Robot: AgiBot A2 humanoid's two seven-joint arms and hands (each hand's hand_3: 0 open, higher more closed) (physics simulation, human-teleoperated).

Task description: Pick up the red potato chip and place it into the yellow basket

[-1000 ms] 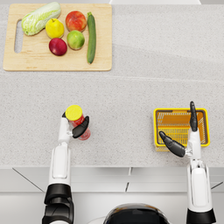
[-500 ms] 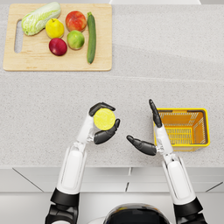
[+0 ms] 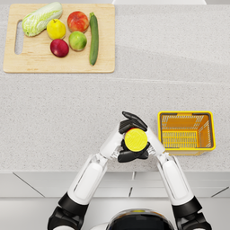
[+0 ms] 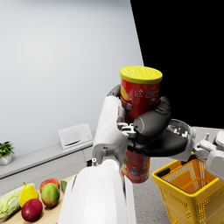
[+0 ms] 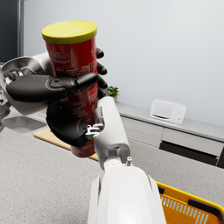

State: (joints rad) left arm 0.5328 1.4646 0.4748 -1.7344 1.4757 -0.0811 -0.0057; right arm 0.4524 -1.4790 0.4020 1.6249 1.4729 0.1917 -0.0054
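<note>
Red potato chip can (image 4: 141, 109) with a yellow lid and small, possibly white label print, yellow wire basket (image 3: 186, 131), dark hands, white forearms, speckled grey countertop (image 3: 170, 67), pale wooden cutting board (image 3: 58, 66).

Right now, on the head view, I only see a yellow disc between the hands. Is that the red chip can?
Observer: Yes. The left wrist view shows the chip can upright, with a red body under that lid.
Operator: Which hand has it?
Observer: Both. The right hand wraps one side, and the left hand grips it across the label.
Operator: Is it lifted?
Observer: It looks so. The right wrist view shows its base clear of the counter.
</note>
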